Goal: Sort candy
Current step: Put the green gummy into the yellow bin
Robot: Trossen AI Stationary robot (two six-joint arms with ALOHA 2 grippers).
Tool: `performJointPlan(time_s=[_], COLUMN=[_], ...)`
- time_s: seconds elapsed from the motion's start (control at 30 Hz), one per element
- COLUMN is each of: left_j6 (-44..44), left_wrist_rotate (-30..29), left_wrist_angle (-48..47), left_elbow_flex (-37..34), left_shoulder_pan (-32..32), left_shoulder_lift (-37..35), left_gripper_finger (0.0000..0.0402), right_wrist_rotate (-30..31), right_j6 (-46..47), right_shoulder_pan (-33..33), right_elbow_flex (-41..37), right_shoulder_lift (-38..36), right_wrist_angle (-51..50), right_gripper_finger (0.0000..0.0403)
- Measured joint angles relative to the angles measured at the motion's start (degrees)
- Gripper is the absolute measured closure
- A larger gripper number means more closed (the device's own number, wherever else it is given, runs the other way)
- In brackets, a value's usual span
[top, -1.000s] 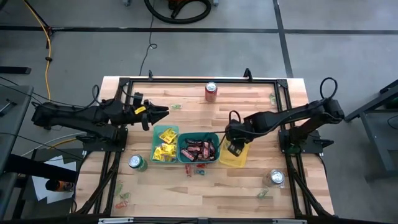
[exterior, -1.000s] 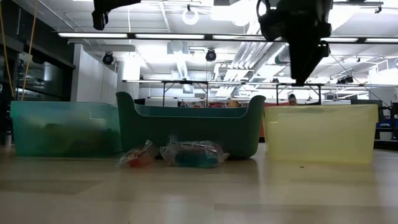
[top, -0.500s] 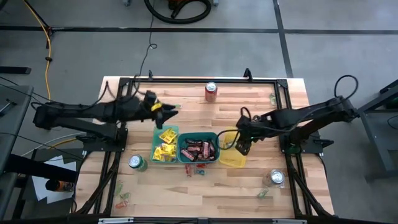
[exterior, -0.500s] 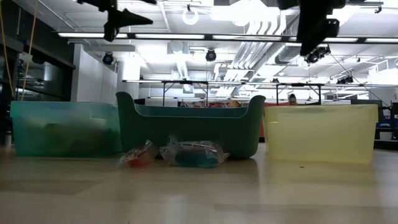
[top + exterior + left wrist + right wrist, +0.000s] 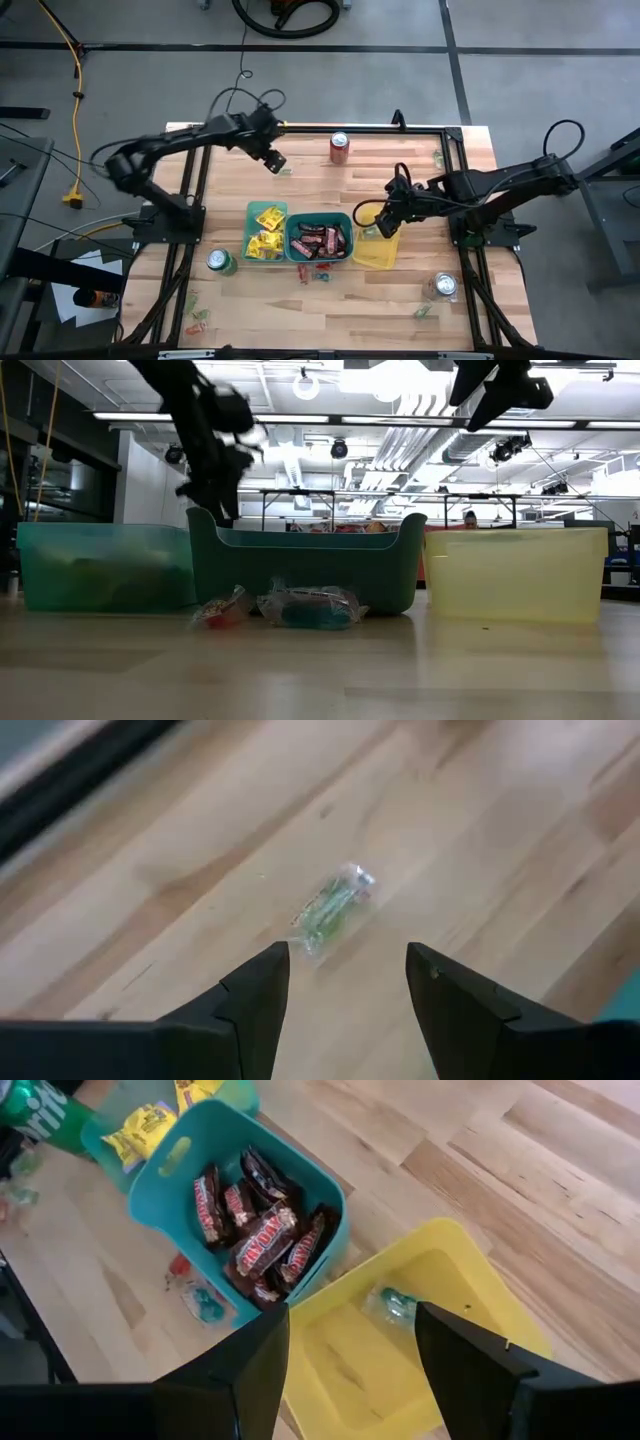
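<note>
Left hand (image 5: 340, 985): swung from bins to table's (image 5: 480, 160) far edge, fingers apart over green-wrapped candy (image 5: 333, 906); next pick likely. Right hand (image 5: 350, 1350): apart above yellow bin (image 5: 500, 1330).

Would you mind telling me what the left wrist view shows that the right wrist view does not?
Only the left wrist view shows a green-tinted clear-wrapped candy lying on bare wood ahead of the open left hand. Only the right wrist view shows the teal bin of dark brown-red bars, the yellow packets, and the yellow bin holding one clear-wrapped sweet. Both show the wooden table and an open hand.
</note>
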Motion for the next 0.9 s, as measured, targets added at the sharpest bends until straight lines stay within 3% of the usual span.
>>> performJointPlan(time_s=[0.2,0.6,0.7,0.83,0.9], left_j6=[9.93,13.69,13.12,13.00,12.19], left_wrist_rotate=[2.40,2.14,1.99,2.59,3.38], left_wrist_angle=[3.00,6.77,6.20,3.04,3.00], left_elbow_flex=[-0.02,0.05,0.09,-0.24,-0.15], left_shoulder_pan=[1.18,1.15,1.12,0.63,0.41], left_shoulder_lift=[10.84,20.37,20.45,17.71,14.74], left_gripper_finger=[0.0211,0.0221,0.0266,0.0375,0.0386], right_wrist_rotate=[0.13,1.53,1.53,1.52,1.53], right_j6=[0.77,-1.19,-1.89,-3.09,-4.10], right_shoulder_pan=[0.00,0.00,0.00,0.00,0.00], right_elbow_flex=[0.00,0.00,0.00,0.00,0.00], right_shoulder_lift=[0.55,0.56,0.56,0.56,0.56], right_wrist_angle=[0.11,0.02,0.02,0.02,0.01], right_gripper_finger=[0.0190,0.0190,0.0190,0.0190,0.0190])
